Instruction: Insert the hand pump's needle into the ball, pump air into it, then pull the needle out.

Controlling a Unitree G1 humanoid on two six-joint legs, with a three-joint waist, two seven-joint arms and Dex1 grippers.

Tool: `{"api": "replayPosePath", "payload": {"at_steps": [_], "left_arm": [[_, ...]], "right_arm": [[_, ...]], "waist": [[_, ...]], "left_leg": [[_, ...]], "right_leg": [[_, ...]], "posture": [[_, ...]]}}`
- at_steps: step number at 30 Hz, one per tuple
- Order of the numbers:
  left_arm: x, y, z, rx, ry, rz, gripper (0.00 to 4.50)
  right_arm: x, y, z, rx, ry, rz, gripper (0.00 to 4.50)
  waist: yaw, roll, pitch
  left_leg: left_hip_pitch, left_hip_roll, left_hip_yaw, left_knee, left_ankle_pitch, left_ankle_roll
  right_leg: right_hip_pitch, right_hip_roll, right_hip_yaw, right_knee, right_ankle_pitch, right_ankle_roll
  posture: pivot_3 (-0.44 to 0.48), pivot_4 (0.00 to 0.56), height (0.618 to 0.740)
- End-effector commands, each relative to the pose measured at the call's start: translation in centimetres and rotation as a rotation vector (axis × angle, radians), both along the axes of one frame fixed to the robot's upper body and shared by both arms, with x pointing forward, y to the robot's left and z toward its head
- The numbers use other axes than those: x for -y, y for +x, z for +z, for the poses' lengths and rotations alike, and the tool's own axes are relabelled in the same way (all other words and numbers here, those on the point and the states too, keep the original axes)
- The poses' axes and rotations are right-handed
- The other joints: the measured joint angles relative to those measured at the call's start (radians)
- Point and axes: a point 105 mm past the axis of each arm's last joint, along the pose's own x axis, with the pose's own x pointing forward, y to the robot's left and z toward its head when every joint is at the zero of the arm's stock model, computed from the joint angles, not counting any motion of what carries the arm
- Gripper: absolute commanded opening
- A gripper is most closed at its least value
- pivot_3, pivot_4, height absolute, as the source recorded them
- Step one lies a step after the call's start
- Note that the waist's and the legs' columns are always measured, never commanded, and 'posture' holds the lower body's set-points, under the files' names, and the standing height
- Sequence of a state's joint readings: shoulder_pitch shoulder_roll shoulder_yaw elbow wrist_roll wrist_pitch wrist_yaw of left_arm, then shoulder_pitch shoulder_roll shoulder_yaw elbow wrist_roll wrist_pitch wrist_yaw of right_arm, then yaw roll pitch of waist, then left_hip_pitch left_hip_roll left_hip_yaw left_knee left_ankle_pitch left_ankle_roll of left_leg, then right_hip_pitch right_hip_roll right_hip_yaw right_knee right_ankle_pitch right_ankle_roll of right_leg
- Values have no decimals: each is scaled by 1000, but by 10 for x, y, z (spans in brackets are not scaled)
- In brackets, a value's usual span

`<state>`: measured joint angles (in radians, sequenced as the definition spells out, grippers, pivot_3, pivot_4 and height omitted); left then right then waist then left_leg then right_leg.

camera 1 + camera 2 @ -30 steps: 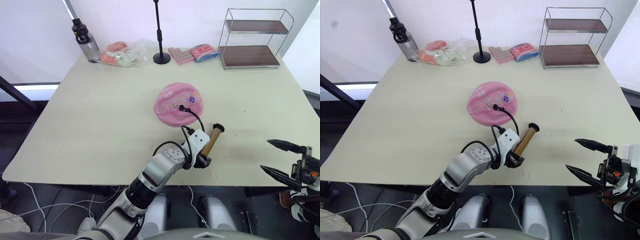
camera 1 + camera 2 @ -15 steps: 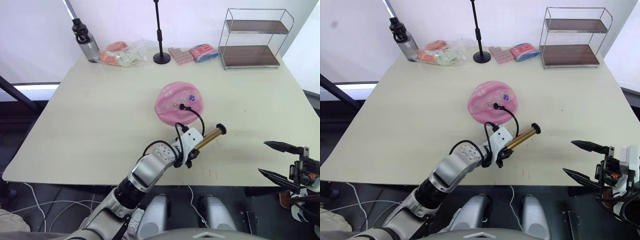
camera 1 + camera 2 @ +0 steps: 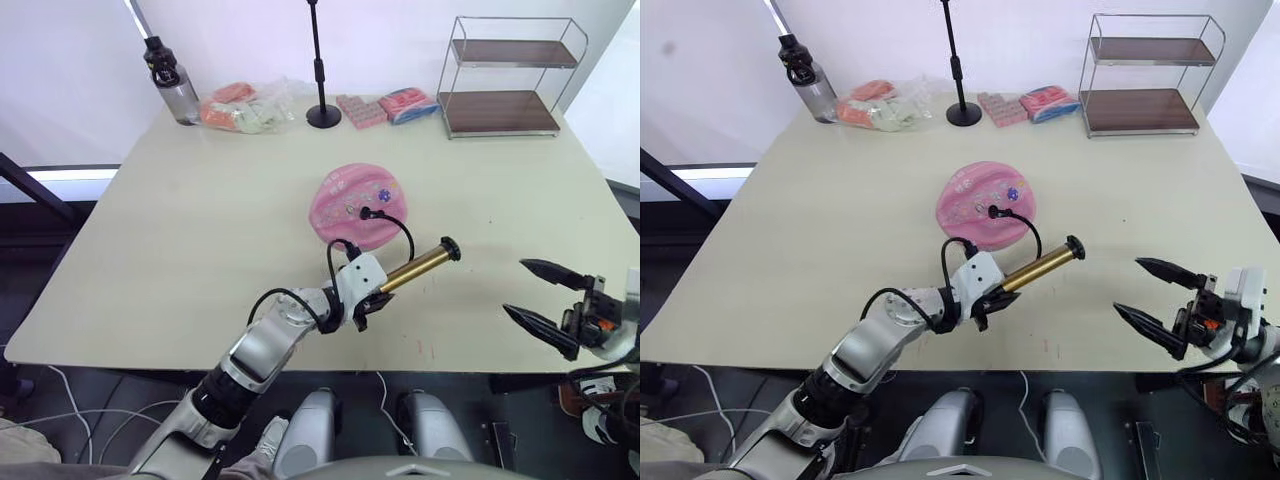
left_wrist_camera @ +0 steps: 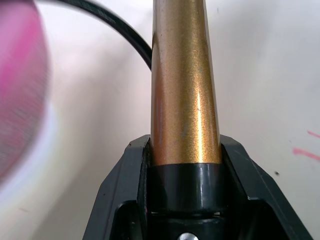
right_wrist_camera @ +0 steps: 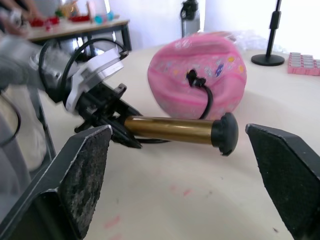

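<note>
Left gripper (image 3: 362,298) pinching the pump (image 3: 415,268) near the ball (image 3: 358,205); right gripper (image 3: 536,296) spread, farther right.

Pink ball (image 3: 358,206) with colourful stickers; gold-bronze hand pump (image 3: 414,267), black-capped.

Silver-grey left arm (image 3: 270,345) — black cables, white wrist, black fingers.

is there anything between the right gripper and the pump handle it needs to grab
Nothing visible. The right gripper is open, facing the hand pump's black handle across bare table. The left gripper holds the pump's other end.
</note>
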<state>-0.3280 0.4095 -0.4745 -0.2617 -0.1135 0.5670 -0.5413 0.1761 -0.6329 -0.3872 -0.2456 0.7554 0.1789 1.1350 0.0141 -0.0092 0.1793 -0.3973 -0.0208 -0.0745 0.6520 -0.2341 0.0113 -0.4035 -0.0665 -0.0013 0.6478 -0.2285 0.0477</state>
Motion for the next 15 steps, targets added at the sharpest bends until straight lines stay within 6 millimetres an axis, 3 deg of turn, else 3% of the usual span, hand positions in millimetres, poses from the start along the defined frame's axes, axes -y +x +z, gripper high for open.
{"api": "replayPosePath", "payload": {"at_steps": [1,15], "left_arm": [[0,-1,23,94,-136,-47,1199],[-10,-5,26,137,-349,-92,1199]], "right_arm": [[-11,13,11,-65,116,-71,4500],[-58,46,32,-280,479,-123,4500]], "waist": [[-1,0,0],[-2,0,0]], "left_leg": [[0,0,0,0,0,0],[-1,0,0,0,0,0]], "right_leg": [[0,0,0,0,0,0],[0,1,-1,0,1,1]], "posture": [[0,150,740],[0,150,740]]}}
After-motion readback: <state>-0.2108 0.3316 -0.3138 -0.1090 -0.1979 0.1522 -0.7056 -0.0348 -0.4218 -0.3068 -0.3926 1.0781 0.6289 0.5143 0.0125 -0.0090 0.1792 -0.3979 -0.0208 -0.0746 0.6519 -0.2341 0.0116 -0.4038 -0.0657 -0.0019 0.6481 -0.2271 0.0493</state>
